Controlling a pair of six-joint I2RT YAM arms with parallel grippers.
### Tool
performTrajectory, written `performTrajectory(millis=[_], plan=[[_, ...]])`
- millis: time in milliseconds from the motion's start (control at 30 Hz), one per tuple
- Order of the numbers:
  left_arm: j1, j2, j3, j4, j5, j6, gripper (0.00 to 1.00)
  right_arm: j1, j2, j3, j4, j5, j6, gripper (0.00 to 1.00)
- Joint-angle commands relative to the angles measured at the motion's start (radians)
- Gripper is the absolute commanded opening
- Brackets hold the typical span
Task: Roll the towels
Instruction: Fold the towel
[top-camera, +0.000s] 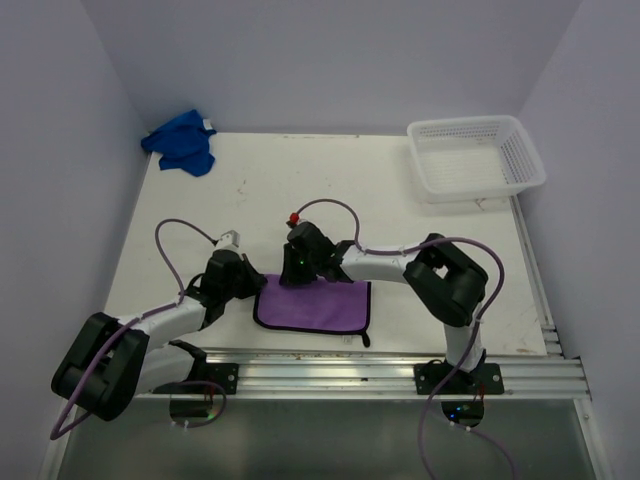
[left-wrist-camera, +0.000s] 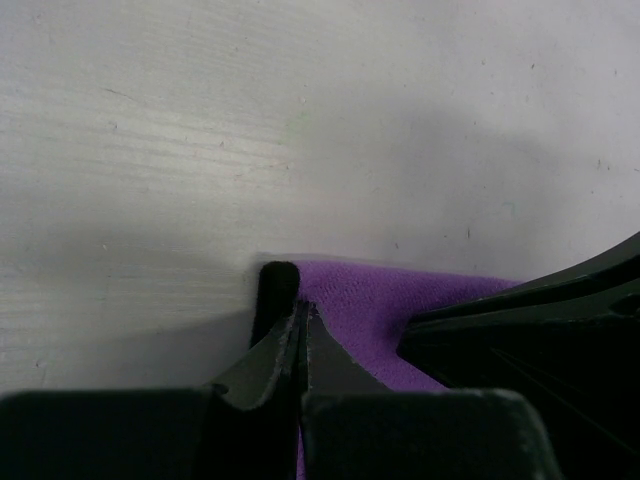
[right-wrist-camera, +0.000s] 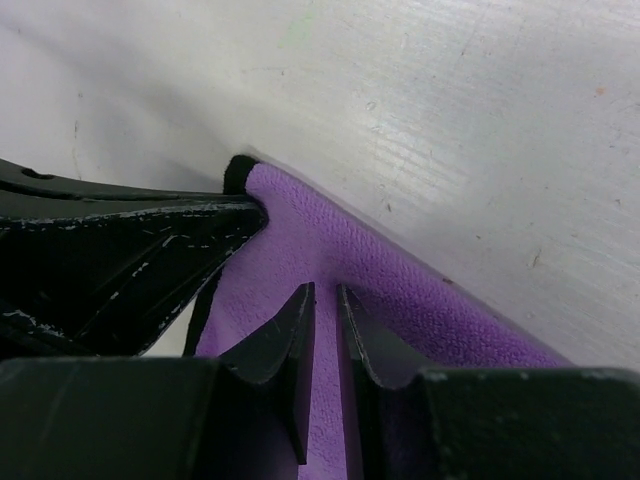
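From above, we see the purple towel (top-camera: 312, 305) flat on the tabletop (top-camera: 400, 210) near the arms, and the blue towel (top-camera: 182, 143) bunched in the far left corner. At the left wrist, the left fingers (left-wrist-camera: 300, 335) are clenched on the purple towel's dark-edged corner. At the right wrist, the right fingers (right-wrist-camera: 303, 320) are slightly parted on the towel just beside them.

Right hand (right-wrist-camera: 322, 292) on purple towel (right-wrist-camera: 300, 240)
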Motion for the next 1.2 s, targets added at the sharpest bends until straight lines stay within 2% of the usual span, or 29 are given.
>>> performTrajectory(millis=[0, 433, 700, 1167], plan=[[-0.004, 0.008, 0.006, 0.025, -0.032, -0.007, 0.0, 0.002, 0.006, 0.021, 0.033, 0.003, 0.011, 0.19], [-0.004, 0.005, 0.03, -0.05, -0.078, -0.009, 0.0, -0.035, -0.047, -0.083, 0.02, 0.049, -0.012, 0.22], [-0.004, 0.013, 0.052, -0.102, -0.128, -0.001, 0.0, -0.106, -0.149, -0.214, 0.033, 0.054, -0.025, 0.24], [-0.004, 0.028, 0.064, -0.122, -0.16, -0.007, 0.0, -0.21, -0.302, -0.384, 0.011, 0.045, -0.064, 0.31]])
